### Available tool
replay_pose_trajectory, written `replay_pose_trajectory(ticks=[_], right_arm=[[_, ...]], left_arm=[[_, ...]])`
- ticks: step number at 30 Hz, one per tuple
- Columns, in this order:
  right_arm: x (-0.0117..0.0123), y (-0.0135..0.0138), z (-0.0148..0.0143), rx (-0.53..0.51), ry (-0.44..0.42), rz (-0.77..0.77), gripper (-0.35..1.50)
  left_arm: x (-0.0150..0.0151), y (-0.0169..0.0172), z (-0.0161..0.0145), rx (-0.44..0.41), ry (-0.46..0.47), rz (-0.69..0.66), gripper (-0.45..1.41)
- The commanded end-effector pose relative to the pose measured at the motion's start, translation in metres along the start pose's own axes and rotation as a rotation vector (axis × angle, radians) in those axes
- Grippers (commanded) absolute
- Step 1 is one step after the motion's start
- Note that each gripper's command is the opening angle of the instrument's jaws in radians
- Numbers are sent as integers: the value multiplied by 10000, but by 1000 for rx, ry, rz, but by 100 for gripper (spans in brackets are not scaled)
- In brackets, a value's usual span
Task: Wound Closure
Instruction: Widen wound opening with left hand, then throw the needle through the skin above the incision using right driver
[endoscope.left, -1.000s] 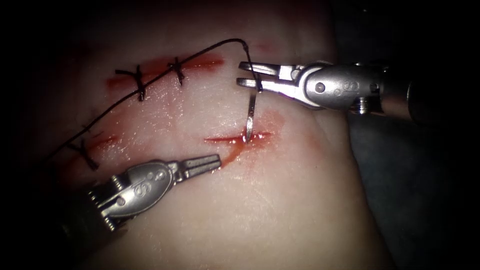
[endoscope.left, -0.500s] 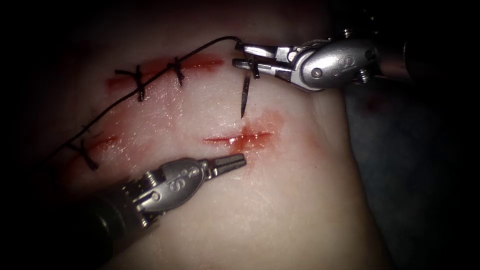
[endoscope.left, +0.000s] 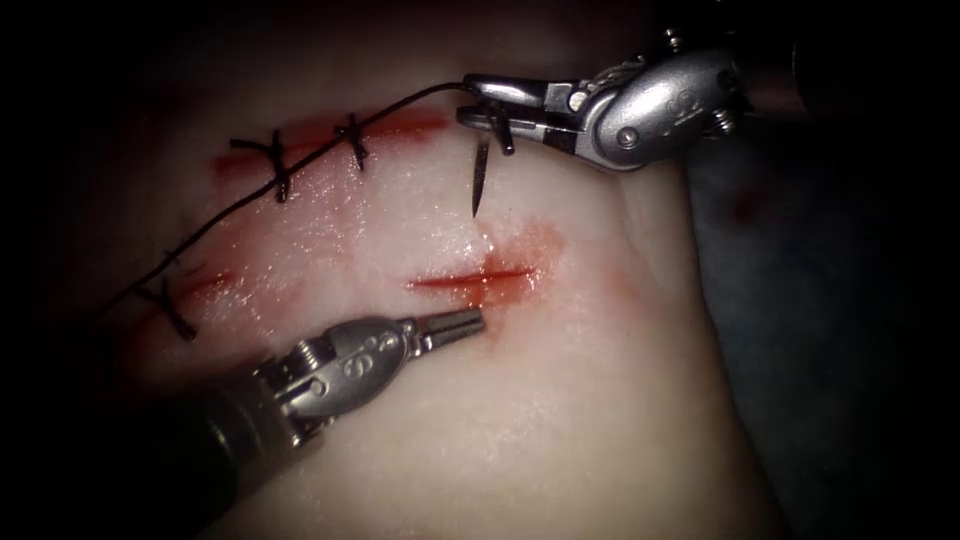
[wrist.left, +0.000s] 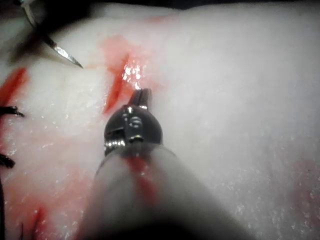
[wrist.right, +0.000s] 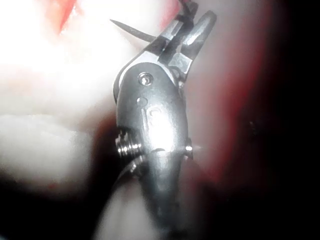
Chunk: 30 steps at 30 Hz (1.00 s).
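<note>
Centrally, the pale, glistening slab of pork-belly tissue (endoscope.left: 520, 400) spreads across the endoscope frame, with the short open red cut (endoscope.left: 470, 280) lying horizontally at mid-frame amid smears of red fluid (endoscope.left: 520, 262). From the lower left, the left arm's silver needle driver (endoscope.left: 470, 322) reaches in, its jaws pressed together and holding nothing, the tip resting just below the cut; the left wrist view shows the same closed tip (wrist.left: 141, 96) just beside the cut (wrist.left: 116, 87). From the upper right, the right arm's silver needle driver (endoscope.left: 490, 103) is clamped on the curved steel needle (endoscope.left: 480, 175) near its thread end. The needle hangs below those jaws, its sharp point aimed down and clear of the tissue, above the middle of the cut; it is not in the tissue. Black suture thread (endoscope.left: 300, 160) runs from the needle's held end down toward the frame's lower left, crossing dark finished stitches (endoscope.left: 277, 165) along an upper-left cut. Another stitch (endoscope.left: 175, 310) sits at far left.
</note>
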Motion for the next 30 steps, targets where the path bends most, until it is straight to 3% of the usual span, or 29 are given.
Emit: replay_pose_trajectory(ticks=[1,30], right_arm=[[-6,2,8,-2,12,-11,-35],[-10,-8,8,34,61,-51,-35]], left_arm=[[-1,0,6,0,0,2,-20],[11,10,-2,-21,-3,-9,-20]])
